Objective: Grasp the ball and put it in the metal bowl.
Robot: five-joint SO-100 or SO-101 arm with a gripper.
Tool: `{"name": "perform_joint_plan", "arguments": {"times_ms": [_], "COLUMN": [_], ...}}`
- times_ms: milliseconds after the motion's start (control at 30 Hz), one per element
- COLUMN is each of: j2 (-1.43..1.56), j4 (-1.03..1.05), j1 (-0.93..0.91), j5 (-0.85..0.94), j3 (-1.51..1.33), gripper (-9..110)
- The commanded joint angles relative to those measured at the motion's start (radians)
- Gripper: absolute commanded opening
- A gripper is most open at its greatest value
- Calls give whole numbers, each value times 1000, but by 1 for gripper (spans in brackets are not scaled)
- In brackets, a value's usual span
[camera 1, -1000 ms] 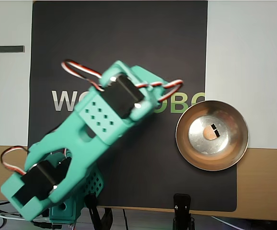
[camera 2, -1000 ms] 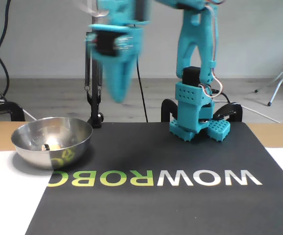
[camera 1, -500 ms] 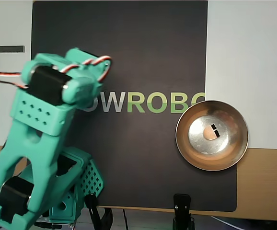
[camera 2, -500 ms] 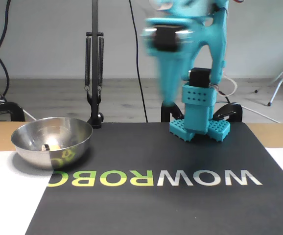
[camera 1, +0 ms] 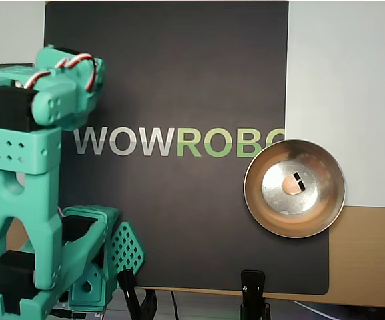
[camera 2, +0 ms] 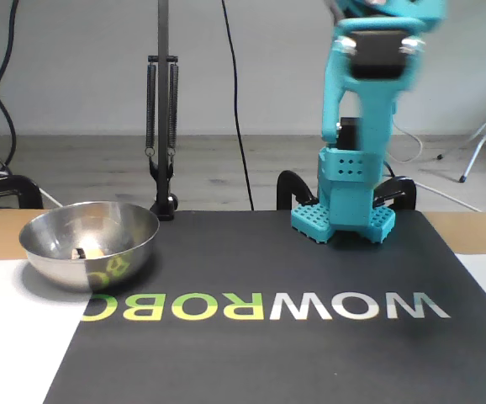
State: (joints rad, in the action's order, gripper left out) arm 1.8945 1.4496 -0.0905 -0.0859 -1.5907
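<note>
The table shows pale wood at its edges, with a white sheet over part of it and a large black mat printed with big grey and green letters lying on top. In the overhead view the teal arm occupies the left side, folded up over its base, well apart from the bowl on the right. In the fixed view the same arm stands upright at the far edge of the mat, its upper part blurred and cut off by the top of the frame.

The metal bowl sits at the right edge of the mat in the overhead view, partly over the last green letter and the white sheet. In the fixed view the bowl is at the left, its side mirroring the green print.

The ball lies inside the bowl, on its flat bottom near the centre; in the fixed view a small tan patch of the ball shows low behind the near rim. A small dark mark beside it may be a reflection.

The fingers cannot be picked out in either view, so I cannot tell how far open they are, nor whether they hold anything.

Judged from this, the task looks done: the ball rests in the bowl, and only the arm's return to rest seems left.
</note>
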Motion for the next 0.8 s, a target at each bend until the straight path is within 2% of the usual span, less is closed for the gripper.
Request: {"name": "perform_joint_plan", "arguments": {"times_ms": [0, 333, 767], "j2": [34, 107, 525], "j4": [-41, -301, -653], "j1": [48, 114, 123], "j5": [-20, -43, -35], "j3": [-37, -290, -753], "gripper": [0, 0, 0]}}
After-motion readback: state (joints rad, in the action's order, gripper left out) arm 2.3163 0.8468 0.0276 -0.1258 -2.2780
